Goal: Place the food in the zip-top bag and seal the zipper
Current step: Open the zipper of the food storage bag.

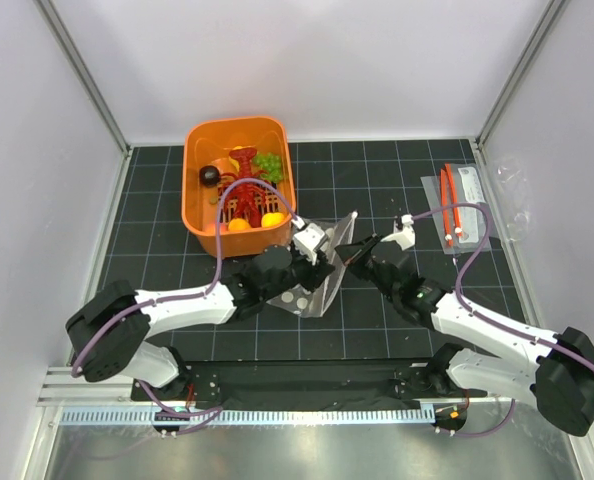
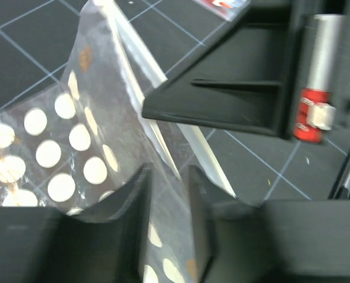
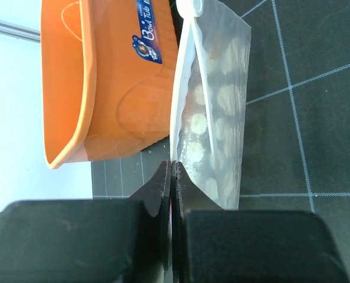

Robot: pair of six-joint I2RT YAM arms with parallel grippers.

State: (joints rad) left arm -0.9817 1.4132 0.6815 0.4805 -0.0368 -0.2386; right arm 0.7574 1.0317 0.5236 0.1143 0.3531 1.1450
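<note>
The clear plastic zip-top bag printed with white dots [image 1: 329, 272] stands on edge mid-way across the black gridded table [image 1: 377, 325]. At its 3 o'clock the right gripper [image 3: 171, 171] is clamped tight on the bag's edge. At 9 o'clock the left gripper [image 2: 170, 177] straddles the film; I cannot tell whether it pinches. The red toy lobster [image 1: 245, 195] and green grape bunch [image 1: 269, 162] lie in the orange plastic basket [image 1: 192, 195] at 11 o'clock.
</note>
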